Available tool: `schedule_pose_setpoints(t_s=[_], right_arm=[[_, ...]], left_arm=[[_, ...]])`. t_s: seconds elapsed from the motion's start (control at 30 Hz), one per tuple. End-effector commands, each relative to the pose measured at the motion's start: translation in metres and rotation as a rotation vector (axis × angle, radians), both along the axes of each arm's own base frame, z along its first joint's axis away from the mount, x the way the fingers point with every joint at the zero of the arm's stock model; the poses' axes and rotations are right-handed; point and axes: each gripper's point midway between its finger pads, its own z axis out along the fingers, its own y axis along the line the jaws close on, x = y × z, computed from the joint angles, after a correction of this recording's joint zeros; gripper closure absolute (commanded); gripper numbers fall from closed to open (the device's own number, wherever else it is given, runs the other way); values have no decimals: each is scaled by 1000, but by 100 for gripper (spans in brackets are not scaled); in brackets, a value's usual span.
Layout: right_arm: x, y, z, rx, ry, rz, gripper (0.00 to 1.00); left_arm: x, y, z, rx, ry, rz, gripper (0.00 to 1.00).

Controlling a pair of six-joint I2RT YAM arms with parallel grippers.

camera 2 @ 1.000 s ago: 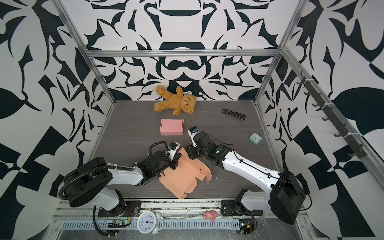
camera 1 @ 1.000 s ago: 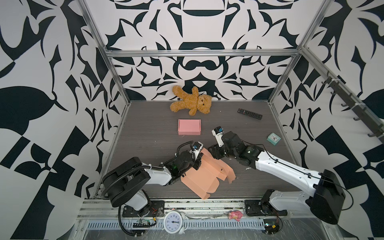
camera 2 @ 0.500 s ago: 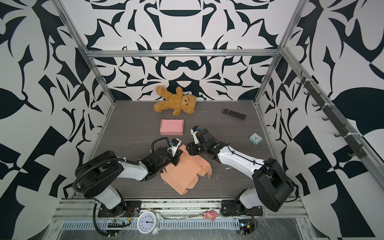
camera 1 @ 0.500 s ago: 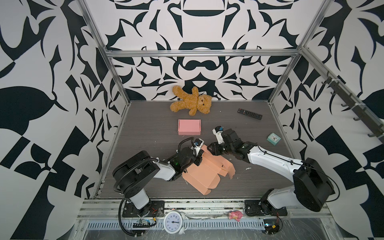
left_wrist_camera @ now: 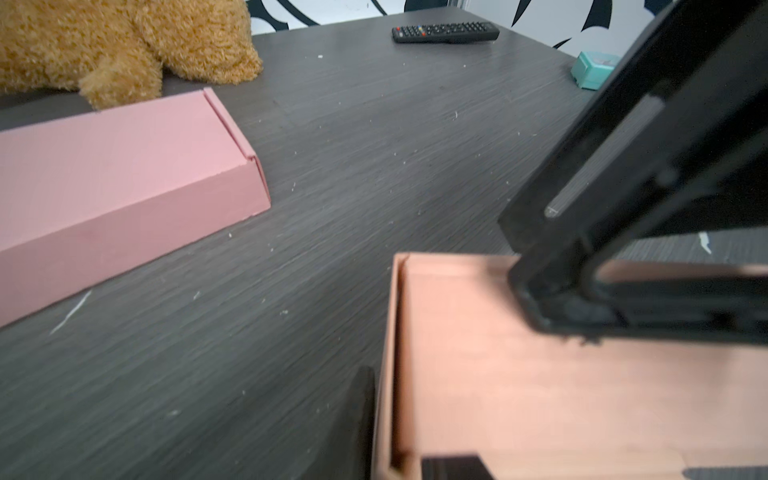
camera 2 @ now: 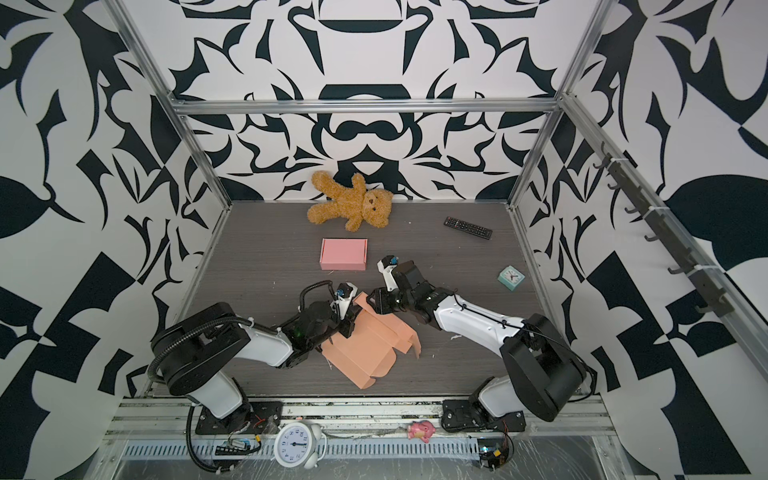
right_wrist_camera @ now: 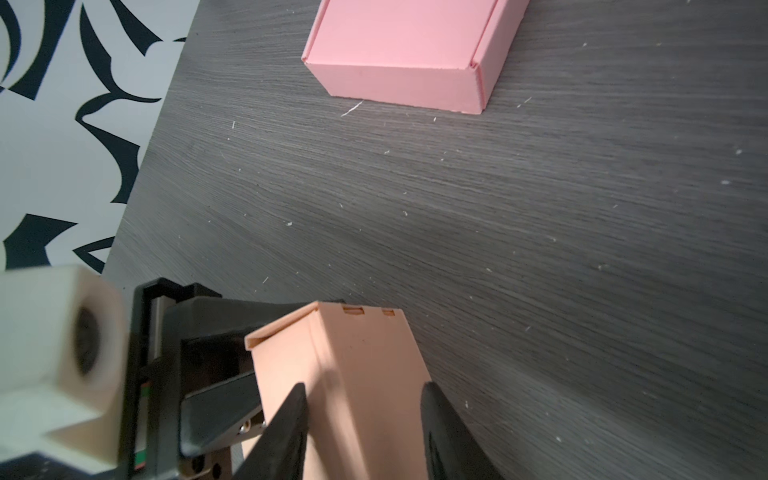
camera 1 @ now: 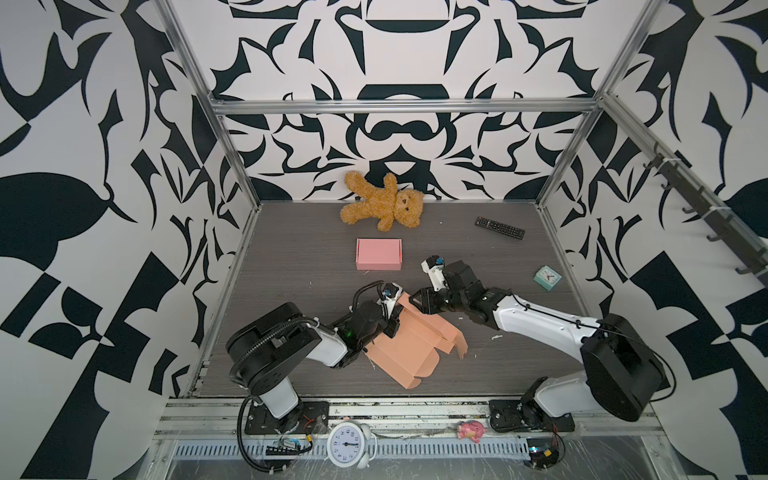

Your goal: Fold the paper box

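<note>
The paper box [camera 1: 415, 347] [camera 2: 365, 347] is salmon card, half folded, lying on the dark table near the front in both top views. My left gripper [camera 1: 392, 322] [camera 2: 347, 326] is shut on the box's left side wall [left_wrist_camera: 392, 374], one finger [left_wrist_camera: 361, 415] outside and one inside. My right gripper [camera 1: 415, 300] [camera 2: 376, 301] [right_wrist_camera: 361, 388] straddles the raised far wall [right_wrist_camera: 365, 353]. Its fingers [right_wrist_camera: 291, 428] stand apart on either side of that folded wall, close against it. The box's right flaps [camera 1: 451, 338] stick up loosely.
A closed pink box [camera 1: 379, 254] lies just beyond the grippers. A teddy bear [camera 1: 384, 205] and a remote [camera 1: 500, 227] lie by the back wall, and a teal clock [camera 1: 547, 277] sits at the right. A white alarm clock [camera 1: 350, 444] and a pink toy [camera 1: 471, 430] rest on the front rail.
My right gripper has slid left along the box's far wall toward the left gripper, and its jaws have narrowed. The left gripper keeps its hold; the box has barely shifted.
</note>
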Motion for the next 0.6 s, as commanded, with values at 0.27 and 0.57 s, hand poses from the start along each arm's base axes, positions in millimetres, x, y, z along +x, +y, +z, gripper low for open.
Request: schedule_pose_setpoints(t_s=[0.27,0.57], right_arm=[[-22,1,-9,0,61,2,56],[-37,13,-8,67,90,-6,56]], left_arm=[[3,6,9,-27,-19,40,81],[3,1,8,-36,-24,33,81]])
